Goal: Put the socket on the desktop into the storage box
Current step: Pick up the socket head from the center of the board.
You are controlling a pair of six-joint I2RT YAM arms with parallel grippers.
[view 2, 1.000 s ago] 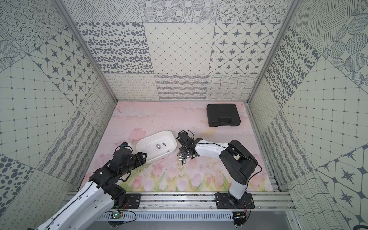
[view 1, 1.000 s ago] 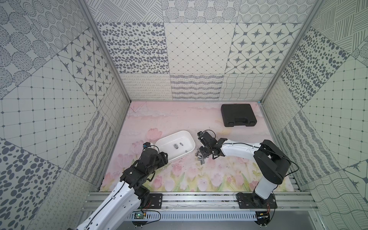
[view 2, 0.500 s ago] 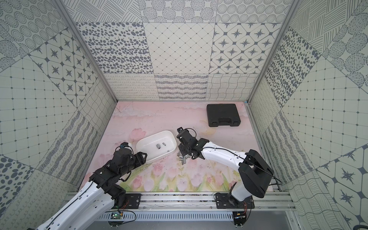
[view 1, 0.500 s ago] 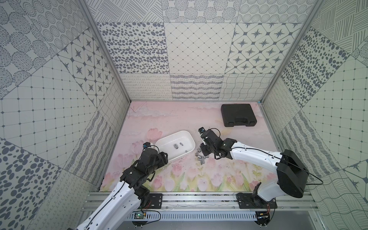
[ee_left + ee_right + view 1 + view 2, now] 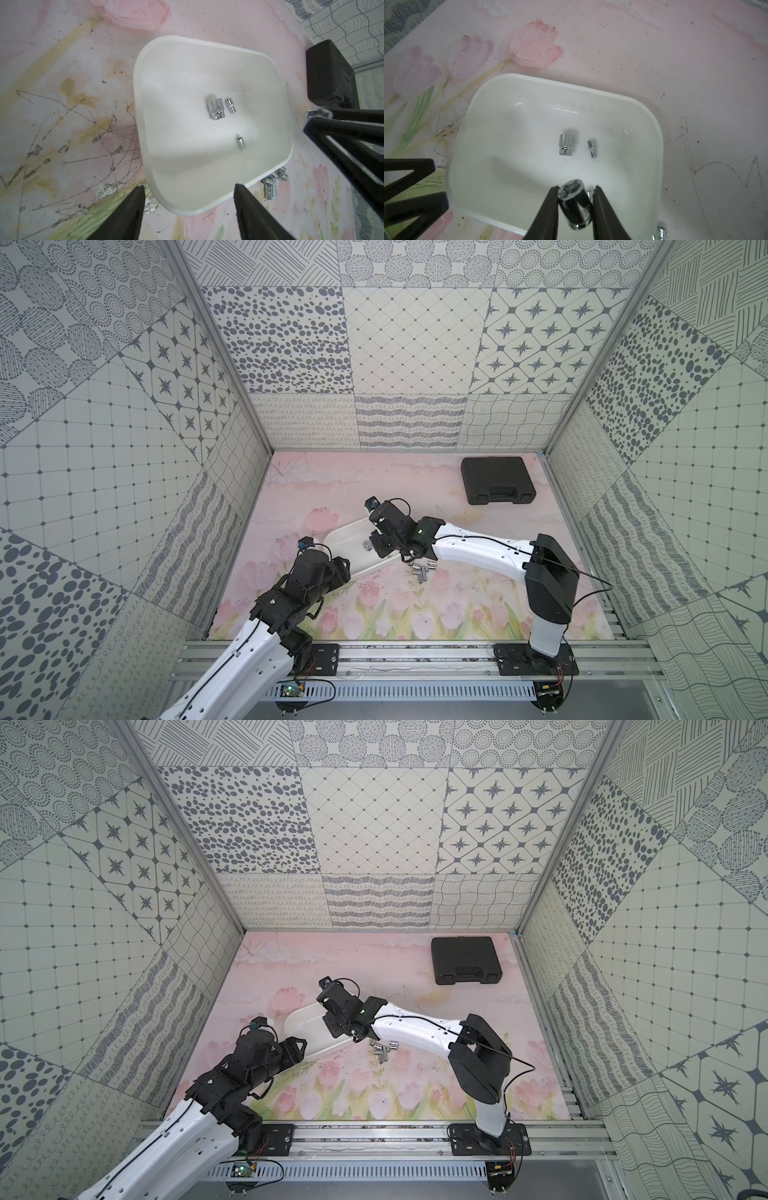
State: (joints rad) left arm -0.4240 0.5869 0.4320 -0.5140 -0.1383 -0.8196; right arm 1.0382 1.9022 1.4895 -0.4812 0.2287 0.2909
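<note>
Currently the right arm point(image 5: 478, 556) is reaching across the table point(image 5: 374, 489), and the right jaws are hanging over the end of the white box point(image 5: 550, 82) that lies toward that arm. They are clamping a shiny socket point(image 5: 574, 205) between them. The socket is sitting tilted above the box floor, its six-sided opening facing the wrist camera. It is pressing against one side of the jaws, while a thin gap is showing on the other side near the tips (something small and shiny is peeking through it).

Three more sockets are lying inside the box: a fat one point(image 5: 566, 144), a slim one point(image 5: 592, 148) just beside it, and another slim one point(image 5: 240, 142) a little apart. A small cluster of loose sockets point(image 5: 422, 570) is lying on the table just outside the box wall, near the right arm.

The left arm point(image 5: 291, 593) is keeping low beside the box. The left jaws are standing wide apart and gripping nothing, with a corner of the box showing between them. Whether they are touching the rim I cannot tell.

A black case point(image 5: 498, 480) is lying shut near the far wall, well apart from the box.
</note>
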